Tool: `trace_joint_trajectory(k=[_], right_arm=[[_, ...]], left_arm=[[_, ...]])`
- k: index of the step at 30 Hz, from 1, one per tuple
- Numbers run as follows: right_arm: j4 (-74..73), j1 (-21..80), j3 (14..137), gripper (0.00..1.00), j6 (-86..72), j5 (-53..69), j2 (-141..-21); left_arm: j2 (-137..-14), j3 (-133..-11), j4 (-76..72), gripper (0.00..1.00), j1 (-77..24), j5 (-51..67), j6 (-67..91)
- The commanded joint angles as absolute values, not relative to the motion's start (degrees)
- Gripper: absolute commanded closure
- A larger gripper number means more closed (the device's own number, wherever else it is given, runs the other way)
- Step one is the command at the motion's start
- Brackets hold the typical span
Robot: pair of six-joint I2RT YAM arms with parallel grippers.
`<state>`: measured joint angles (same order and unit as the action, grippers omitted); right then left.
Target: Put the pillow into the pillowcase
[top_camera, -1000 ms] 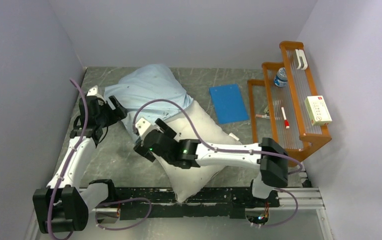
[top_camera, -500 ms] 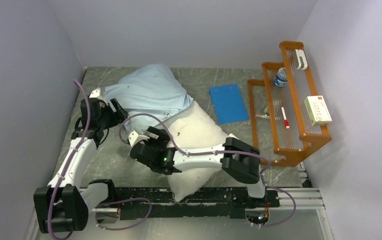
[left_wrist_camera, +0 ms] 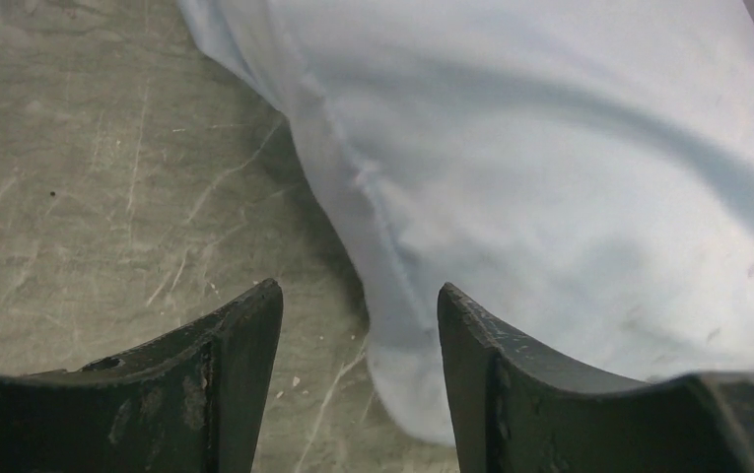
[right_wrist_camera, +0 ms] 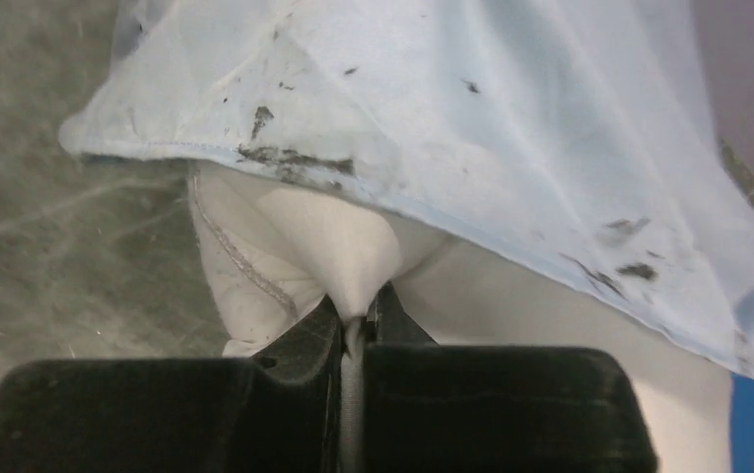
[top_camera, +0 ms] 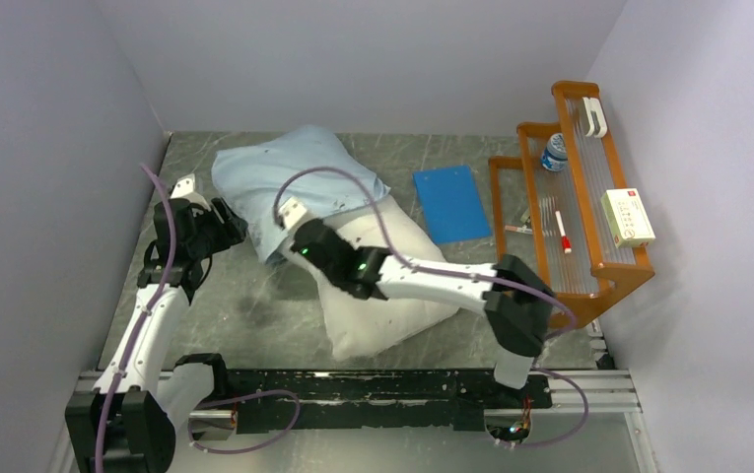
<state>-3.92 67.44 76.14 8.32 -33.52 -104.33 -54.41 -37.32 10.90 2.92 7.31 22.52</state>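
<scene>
Pillow (top_camera: pixel 392 301) — partly inserted. In the top view it lies on the table (top_camera: pixel 244 315) running from the centre toward 5 o'clock. Its far end, at 11 o'clock, is covered by the pillowcase (top_camera: pixel 294 177). The near portion, by my estimate more than half, is bare off-white fabric outside the sack.

Pillowcase: bunched at the 11 to 12 o'clock part of the table, with its hem draped over the pillow's upper end. The right wrist view shows the hem lying across the pillow, with dark smudges on the cloth.

Right gripper (right_wrist_camera: pixel 358 305): jaws closed on a pinch of pillow fabric just below the hem, near a seamed corner.

Left gripper (left_wrist_camera: pixel 358 315): jaws apart and holding nothing. It sits at 9 o'clock of the pillowcase. A lower corner of the blue cloth lies ahead of the gap and partly behind the right-hand finger; contact cannot be confirmed.

Blue square (top_camera: pixel 449 202): flat at 1 o'clock of the pillow, apart from it and not involved.

Assessment: the insertion has begun but is not complete. Remaining work, as judged — secure the open edge, feed the exposed length inside, then draw the cloth down over the near end.
</scene>
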Motion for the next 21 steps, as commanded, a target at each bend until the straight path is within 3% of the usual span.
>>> trace_joint_trajectory(k=[1,15,21], right_arm=[[6.1,61.2,73.4,1.00,1.4,-17.1,-94.1],[24.0,42.1,70.5,1.00,-31.3,18.6,-85.9],[35.0,36.0,62.2,1.00,-43.0,19.2,-83.5]], left_arm=[[-52.3,-39.3,9.3,0.38,1.7,12.6,17.7],[-44.3,-43.5,8.0,0.42,-8.0,14.5,1.0],[-48.1,-41.8,6.4,0.45,-9.4,14.6,-6.8]])
